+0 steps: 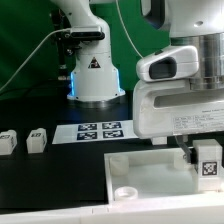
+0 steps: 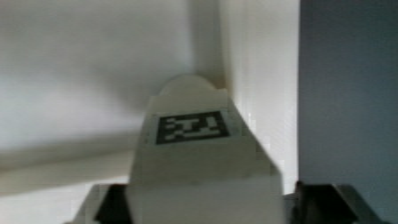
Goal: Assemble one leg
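Gripper [image 1: 204, 160] closes on the white, tag-faced leg [image 1: 208, 166]

We can read no words, brands or numbers anywhere, and the only signs are black-and-white square marker tags, one warning symbol and a printed label on the gripper, too small to read. In the exterior view a black warning triangle [image 1: 95, 66] stands on the arm's white base, two rows of tags lie on the marker board [image 1: 99, 130], a tag shows on the leg [image 1: 208, 166] at the gripper [image 1: 203, 158], and dark tag faces mark the two loose legs [image 1: 8, 141] [image 1: 37, 139], too small to make out. In the wrist view one tag [image 2: 192, 127] stands on the near leg's face, its pattern blurred.
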{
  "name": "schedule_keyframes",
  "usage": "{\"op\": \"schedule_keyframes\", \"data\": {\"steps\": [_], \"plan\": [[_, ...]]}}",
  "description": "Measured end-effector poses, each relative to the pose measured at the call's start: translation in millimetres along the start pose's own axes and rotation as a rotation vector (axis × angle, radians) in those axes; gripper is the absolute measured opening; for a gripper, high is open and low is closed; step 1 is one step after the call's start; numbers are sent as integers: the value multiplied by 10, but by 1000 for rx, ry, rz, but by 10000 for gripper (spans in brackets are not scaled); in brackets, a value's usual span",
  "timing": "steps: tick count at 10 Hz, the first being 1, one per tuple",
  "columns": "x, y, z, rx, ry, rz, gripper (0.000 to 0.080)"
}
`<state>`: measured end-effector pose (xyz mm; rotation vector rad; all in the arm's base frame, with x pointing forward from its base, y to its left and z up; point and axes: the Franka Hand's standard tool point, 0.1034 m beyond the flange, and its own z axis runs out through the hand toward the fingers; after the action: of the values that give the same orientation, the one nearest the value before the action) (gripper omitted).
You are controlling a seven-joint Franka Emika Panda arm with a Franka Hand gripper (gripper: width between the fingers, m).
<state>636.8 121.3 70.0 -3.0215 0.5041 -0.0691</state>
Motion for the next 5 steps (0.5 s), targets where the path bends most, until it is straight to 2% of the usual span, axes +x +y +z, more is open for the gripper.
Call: {"op": "schedule_keyframes", "data": {"steps": [5], "plan": [[19, 41, 10, 1, -1, 441, 304]]}}
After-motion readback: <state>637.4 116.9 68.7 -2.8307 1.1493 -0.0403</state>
